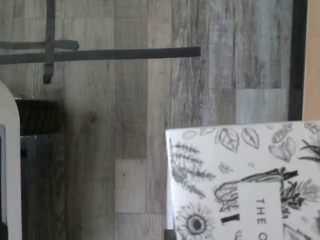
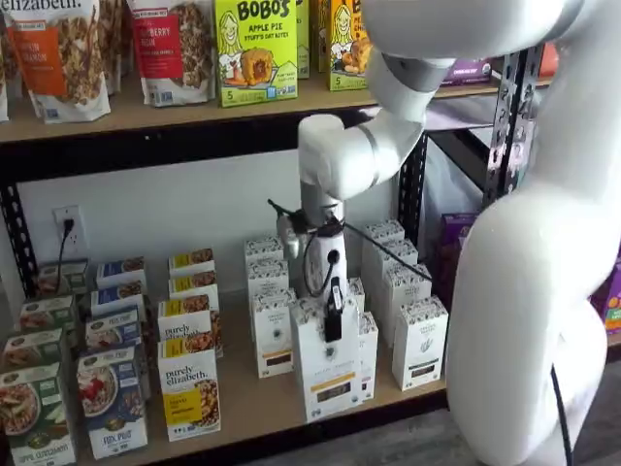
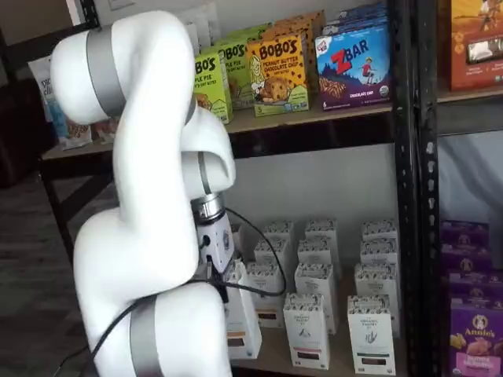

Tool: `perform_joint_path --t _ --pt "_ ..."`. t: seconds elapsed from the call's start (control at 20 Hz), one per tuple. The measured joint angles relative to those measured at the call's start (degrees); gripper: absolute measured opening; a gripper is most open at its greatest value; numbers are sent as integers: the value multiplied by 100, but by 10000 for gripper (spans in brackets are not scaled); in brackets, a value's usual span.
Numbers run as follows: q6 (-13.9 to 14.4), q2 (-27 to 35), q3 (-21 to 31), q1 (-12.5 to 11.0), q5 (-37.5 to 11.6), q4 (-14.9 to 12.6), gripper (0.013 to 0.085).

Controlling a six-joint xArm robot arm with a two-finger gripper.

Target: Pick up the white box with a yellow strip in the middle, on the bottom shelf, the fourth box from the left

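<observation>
The white box has a grey-speckled patterned top and a yellow-orange strip low on its front. It hangs out in front of its row, past the front edge of the bottom shelf. My gripper comes down from above, and one black finger lies against the box's front face, closed on it. In a shelf view the arm hides much of the box and the gripper. The wrist view shows the box's botanical-print top with grey plank floor beneath.
Like white cartons stand in rows right and left of the held box. Yellow cereal boxes and blue ones fill the shelf's left. The upper board bears snack bags. A black rack post and purple boxes stand at right.
</observation>
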Motion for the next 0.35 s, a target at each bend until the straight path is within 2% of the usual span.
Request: perform_joint_path --t 0.35 --pt "-226 -339 44 -140 270 107 490"
